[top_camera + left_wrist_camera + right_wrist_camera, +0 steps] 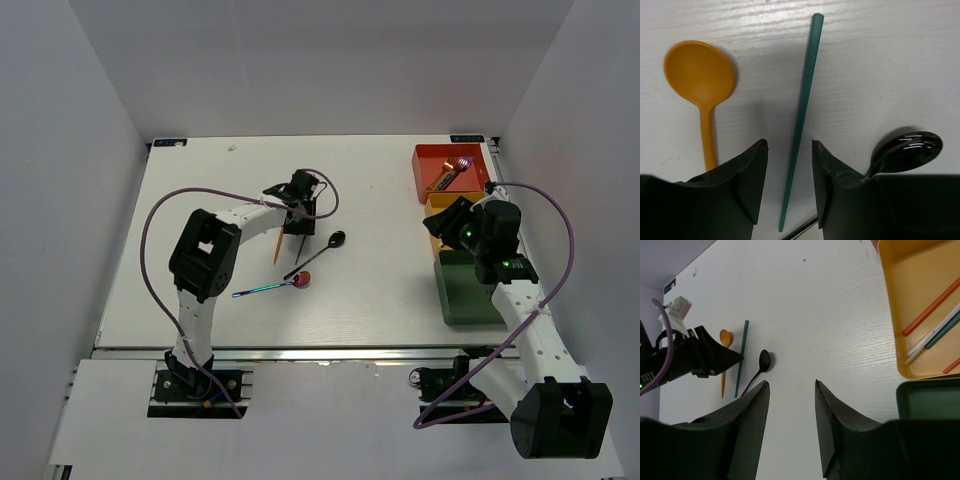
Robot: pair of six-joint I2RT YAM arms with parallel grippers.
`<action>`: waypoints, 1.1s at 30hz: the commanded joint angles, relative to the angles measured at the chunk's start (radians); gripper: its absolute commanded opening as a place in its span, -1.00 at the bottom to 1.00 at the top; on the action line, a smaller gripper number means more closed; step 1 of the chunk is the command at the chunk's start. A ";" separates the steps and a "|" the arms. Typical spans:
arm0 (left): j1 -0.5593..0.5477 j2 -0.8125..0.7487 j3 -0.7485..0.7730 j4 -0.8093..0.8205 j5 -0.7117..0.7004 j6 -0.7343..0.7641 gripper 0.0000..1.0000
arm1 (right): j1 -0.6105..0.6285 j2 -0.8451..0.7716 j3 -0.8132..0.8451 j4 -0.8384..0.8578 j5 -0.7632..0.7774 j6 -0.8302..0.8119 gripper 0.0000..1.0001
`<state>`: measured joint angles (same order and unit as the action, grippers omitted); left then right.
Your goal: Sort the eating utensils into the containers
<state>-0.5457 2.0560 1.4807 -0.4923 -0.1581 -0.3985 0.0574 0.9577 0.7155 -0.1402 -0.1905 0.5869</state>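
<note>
The left gripper (pixel 788 147) stands open astride a teal chopstick (pixel 802 115) lying flat on the table (pixel 880 60), with an orange spoon (pixel 700 75) to one side and a black spoon (pixel 907 149) to the other. The right gripper (pixel 791 386) hangs open and empty near the yellow tray (pixel 920 275), which holds several chopsticks (pixel 932 306), next to a green tray (pixel 935 400)

Robot lab, white walled enclosure (pixel 60 200), table (pixel 380 290)

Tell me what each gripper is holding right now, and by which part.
Nothing is held. The left gripper is open, astride the thin half of the teal chopstick with gaps on both sides. The right gripper is open and empty.
</note>
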 commanded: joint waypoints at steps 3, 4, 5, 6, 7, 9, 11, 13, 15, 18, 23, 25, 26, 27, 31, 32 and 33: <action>-0.003 0.041 0.030 0.021 0.032 0.016 -0.10 | 0.004 -0.002 0.013 0.011 -0.024 -0.021 -0.06; -0.007 0.050 0.024 0.021 0.029 0.016 -0.11 | 0.004 -0.001 0.015 0.011 -0.027 -0.022 -0.06; -0.008 0.065 0.023 0.020 0.022 0.015 -0.23 | 0.004 0.000 0.015 0.011 -0.027 -0.022 -0.06; -0.010 0.070 0.018 0.020 0.019 0.013 -0.27 | 0.004 0.000 0.013 0.011 -0.029 -0.021 -0.06; -0.011 0.073 0.010 0.021 0.020 0.012 -0.32 | 0.004 -0.002 0.015 0.013 -0.029 -0.021 -0.07; -0.017 0.079 0.006 0.027 0.023 0.012 -0.67 | 0.004 -0.002 0.012 0.016 -0.032 -0.016 -0.06; -0.020 0.085 0.010 0.023 0.020 0.009 -0.95 | 0.004 -0.001 0.007 0.024 -0.044 -0.012 -0.06; -0.022 0.087 0.019 0.012 0.008 0.006 -1.00 | 0.004 0.001 0.001 0.033 -0.062 -0.001 -0.05; -0.023 0.082 0.047 0.008 0.005 0.009 -1.00 | 0.004 -0.002 -0.013 0.074 -0.113 0.010 -0.03; -0.023 0.058 0.090 -0.008 0.000 0.009 -1.00 | 0.004 0.003 -0.031 0.119 -0.177 0.028 0.00; -0.023 -0.058 0.073 0.066 0.000 -0.014 -1.00 | 0.004 0.024 -0.073 0.244 -0.325 0.071 0.03; -0.023 -0.118 0.047 0.110 0.011 -0.026 -1.00 | 0.004 0.039 -0.086 0.319 -0.389 0.091 0.04; -0.023 -0.137 0.037 0.126 0.031 -0.033 -1.00 | 0.005 0.056 -0.096 0.341 -0.398 0.102 0.05; -0.023 -0.151 0.018 0.136 0.044 -0.043 -1.00 | 0.010 0.062 -0.100 0.362 -0.403 0.117 0.04; -0.028 -0.210 -0.042 0.198 0.109 -0.072 -1.00 | 0.051 0.122 -0.084 0.425 -0.386 0.142 0.05; -0.031 -0.230 -0.054 0.207 0.124 -0.080 -1.00 | 0.065 0.160 -0.073 0.442 -0.380 0.146 0.05; -0.031 -0.240 -0.066 0.218 0.156 -0.097 -1.00 | 0.080 0.180 -0.047 0.455 -0.376 0.149 0.06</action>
<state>-0.5671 1.8908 1.4509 -0.3412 -0.0849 -0.4538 0.1028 1.0931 0.6243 0.1967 -0.5388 0.7052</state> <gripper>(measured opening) 0.008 0.527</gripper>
